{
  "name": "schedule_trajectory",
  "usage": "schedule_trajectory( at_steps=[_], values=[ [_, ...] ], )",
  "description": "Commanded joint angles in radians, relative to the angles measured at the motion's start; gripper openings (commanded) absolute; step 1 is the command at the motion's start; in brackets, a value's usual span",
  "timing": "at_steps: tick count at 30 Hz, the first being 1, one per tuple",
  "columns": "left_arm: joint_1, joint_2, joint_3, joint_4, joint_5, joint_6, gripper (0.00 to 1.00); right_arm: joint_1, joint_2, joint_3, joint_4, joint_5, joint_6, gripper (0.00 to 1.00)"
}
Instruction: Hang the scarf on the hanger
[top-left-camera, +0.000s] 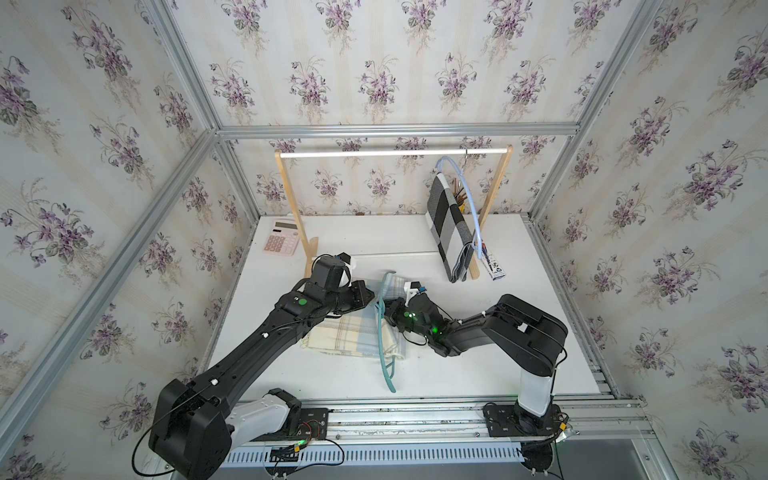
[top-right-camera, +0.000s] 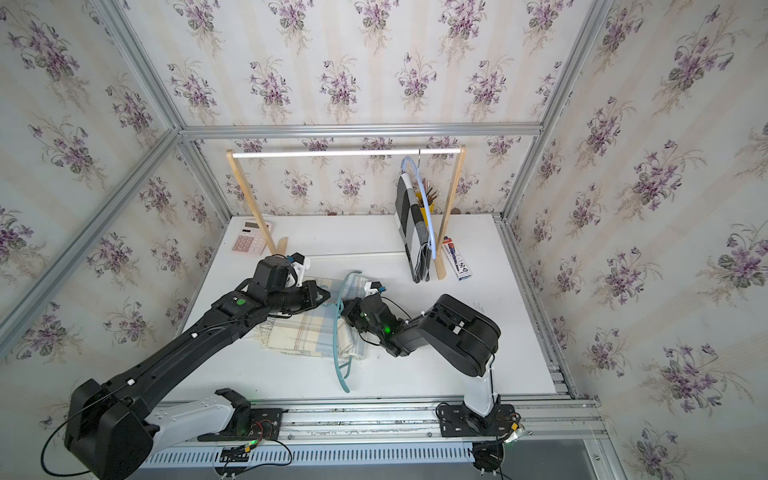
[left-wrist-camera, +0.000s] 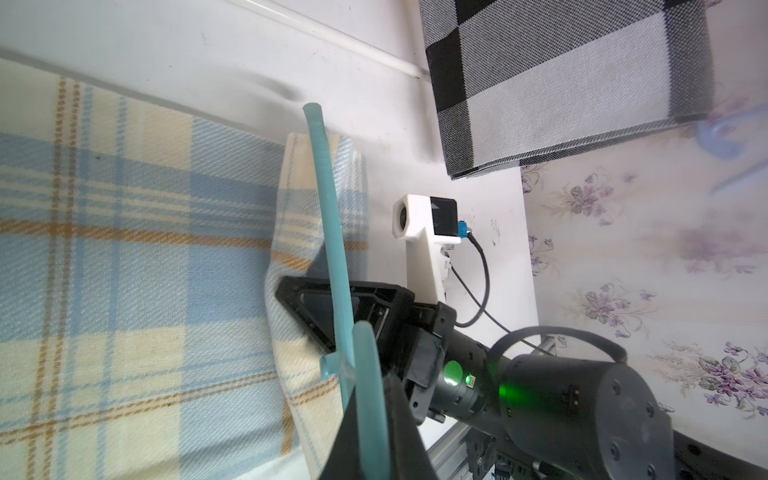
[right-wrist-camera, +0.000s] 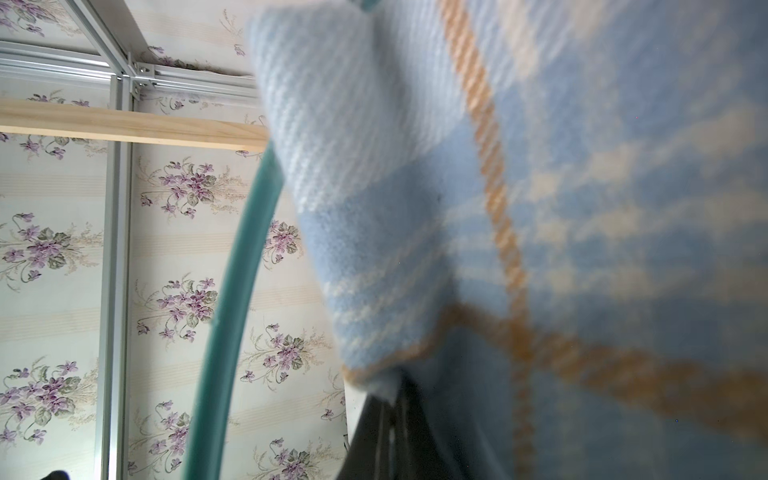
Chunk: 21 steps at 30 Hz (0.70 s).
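Closest to the lens in both top views, the left arm (top-left-camera: 249, 353) is seen reaching in from the lower left, and part of the scarf (top-left-camera: 353, 336) is hidden by it. Cream, pale-blue and orange plaid is shown. The scarf is folded flat at the centre of the table (top-left-camera: 519, 332), with one edge lifted and pinched in the clenched right gripper (top-left-camera: 385, 306). A teal hanger (left-wrist-camera: 329, 232) is seen crossing it, and its bar is clamped by the left gripper (left-wrist-camera: 368, 407), which only the left wrist view makes plain. Most of the right wrist view is filled by blurred fabric, so those jaws are barely seen. At upper right a checked cloth (top-left-camera: 449, 224) is hung on a wooden rack (top-left-camera: 292, 199), with a pink calculator (top-left-camera: 282, 243) by its left foot.
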Motion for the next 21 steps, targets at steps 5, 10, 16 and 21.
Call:
schedule_trajectory(
  at_steps=[5, 10, 16, 21],
  values=[
    [0.000, 0.022, 0.010, 0.049, 0.012, 0.001, 0.00, 0.007, -0.019, 0.086, -0.096, -0.110, -0.092, 0.38],
    [0.001, 0.025, 0.008, 0.025, -0.058, 0.016, 0.00, 0.001, -0.114, 0.044, -0.196, -0.074, -0.153, 0.58],
    [0.003, 0.034, -0.002, 0.024, -0.098, 0.021, 0.00, -0.006, -0.180, -0.008, -0.214, -0.076, -0.174, 0.64],
    [0.003, 0.047, 0.004, 0.017, -0.114, 0.035, 0.00, -0.013, -0.233, -0.048, -0.243, -0.073, -0.189, 0.65]
  ],
)
